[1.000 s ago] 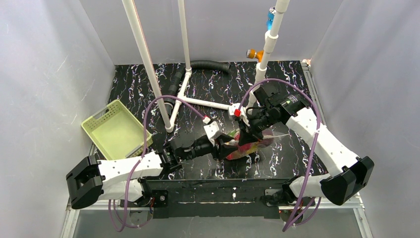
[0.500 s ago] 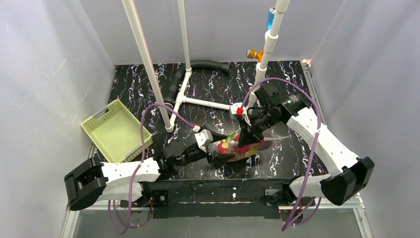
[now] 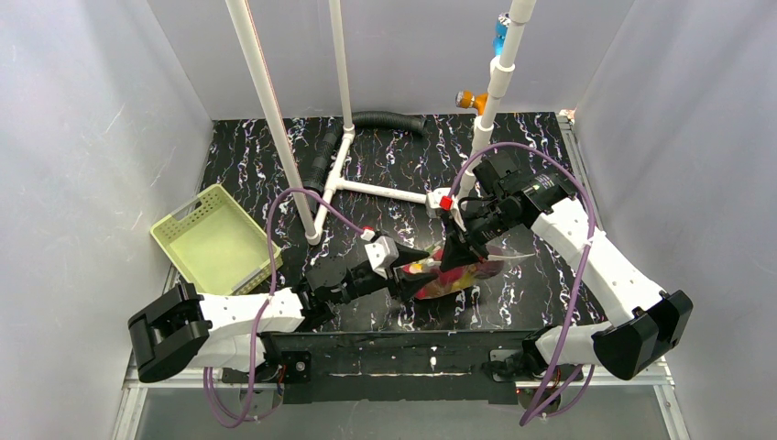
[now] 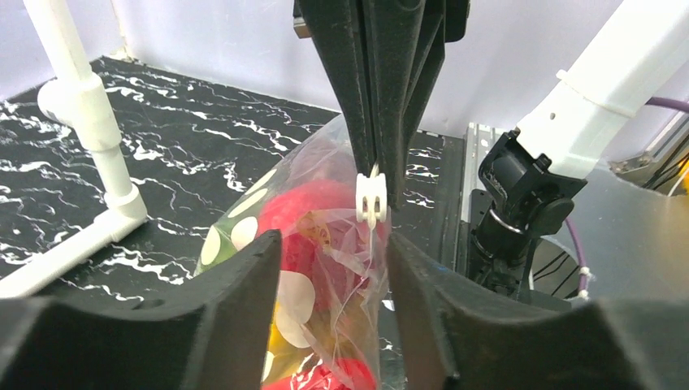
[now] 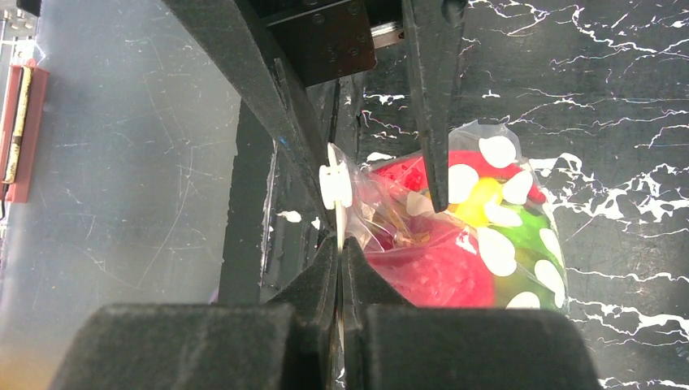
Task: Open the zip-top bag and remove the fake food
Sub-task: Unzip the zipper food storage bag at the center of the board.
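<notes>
A: From above, where's the bag (image 3: 463,275)?
B: Held up over the table (image 3: 385,156), near the middle. The left gripper (image 3: 410,272) is at its 9 o'clock and the right gripper (image 3: 454,259) at its 1 o'clock. A basket (image 3: 213,246) sits well apart, at 9.
A: Left wrist?
B: Its fingers are about half open with the bag between them, red food (image 4: 313,213) inside. The right gripper's fingers point down from 12 o'clock, pressed together at the white slider (image 4: 371,199).
A: Right wrist?
B: Fingers pinched tight on the bag's top edge, right by the slider. The left fingers enter from 12 o'clock, one on each side of the bag. Red, yellow and green food shows through the dots.
</notes>
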### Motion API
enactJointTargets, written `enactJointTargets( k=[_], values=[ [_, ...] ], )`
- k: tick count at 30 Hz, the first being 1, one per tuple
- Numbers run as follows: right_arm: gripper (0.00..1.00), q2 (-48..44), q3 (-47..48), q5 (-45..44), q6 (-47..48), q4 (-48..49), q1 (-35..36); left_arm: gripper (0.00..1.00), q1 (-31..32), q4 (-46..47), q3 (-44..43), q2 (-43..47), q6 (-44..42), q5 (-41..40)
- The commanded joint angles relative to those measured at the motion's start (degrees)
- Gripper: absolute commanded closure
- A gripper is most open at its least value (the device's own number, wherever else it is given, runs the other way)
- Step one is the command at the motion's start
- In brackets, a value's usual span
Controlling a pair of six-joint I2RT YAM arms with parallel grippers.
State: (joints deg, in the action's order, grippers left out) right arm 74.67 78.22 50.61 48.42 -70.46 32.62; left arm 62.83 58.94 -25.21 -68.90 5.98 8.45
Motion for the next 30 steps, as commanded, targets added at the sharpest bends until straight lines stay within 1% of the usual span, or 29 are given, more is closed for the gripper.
enactJointTargets(
  k=[1,2,4,5,6,8,9,10,12,14,15,17,21,30],
  values=[
    [0.99,-1.0,1.2,2.7,0.3,0.0,-0.3,0.6,-0.2,3.0,-2.2,0.0,-1.1,0.7],
    [0.99,-1.0,1.2,2.7,0.3,0.0,-0.3,0.67,-0.2,3.0,-2.2,-0.1,-1.1,0.8],
    [0.99,-1.1,1.2,2.8,0.2,0.0,-0.4,0.87,-0.2,2.6,-2.3,-0.2,-1.2,0.8],
    [0.99,-1.1,1.2,2.9,0.1,0.0,-0.5,0.95,-0.2,2.3,-2.4,-0.2,-1.3,0.8],
    [0.99,-1.1,1.2,2.9,0.1,0.1,-0.5,1.0,-0.2,1.8,-2.4,-0.1,-1.3,0.8],
    [0.98,-1.2,1.2,2.9,-0.1,0.1,-0.6,1.0,-0.2,0.5,-2.6,0.2,-1.3,0.6],
    [0.9,-1.2,1.3,2.9,-0.3,0.2,-0.6,1.0,-0.2,-0.2,-2.9,0.4,-1.3,0.6],
    [0.78,-1.1,1.3,2.9,-0.5,0.3,-0.6,1.0,-0.2,-1.2,-3.3,0.6,-1.2,0.7],
    [0.64,-0.9,2.2,3.3,-0.7,0.0,-0.6,1.0,-0.2,-3.6,-4.2,0.7,-0.4,0.3],
    [0.55,-0.1,3.8,4.0,-0.7,-0.7,-0.6,1.0,-0.2,-4.4,-4.8,0.6,0.3,0.4],
    [0.53,0.4,4.8,4.4,-0.8,-1.1,-0.5,1.0,-0.2,-4.6,-5.1,0.5,0.7,0.4],
    [0.5,1.5,6.5,4.9,-0.9,-1.7,-0.5,1.0,-0.2,-5.1,-5.5,0.3,1.3,0.6],
    [0.51,3.1,8.1,5.0,-1.4,-1.9,0.2,1.0,-0.2,-7.0,-6.8,0.4,2.8,0.2],
    [0.57,1.7,5.6,1.0,-3.4,0.9,1.2,1.0,-0.2,-9.2,-8.5,0.5,4.6,-0.8]
  ],
)
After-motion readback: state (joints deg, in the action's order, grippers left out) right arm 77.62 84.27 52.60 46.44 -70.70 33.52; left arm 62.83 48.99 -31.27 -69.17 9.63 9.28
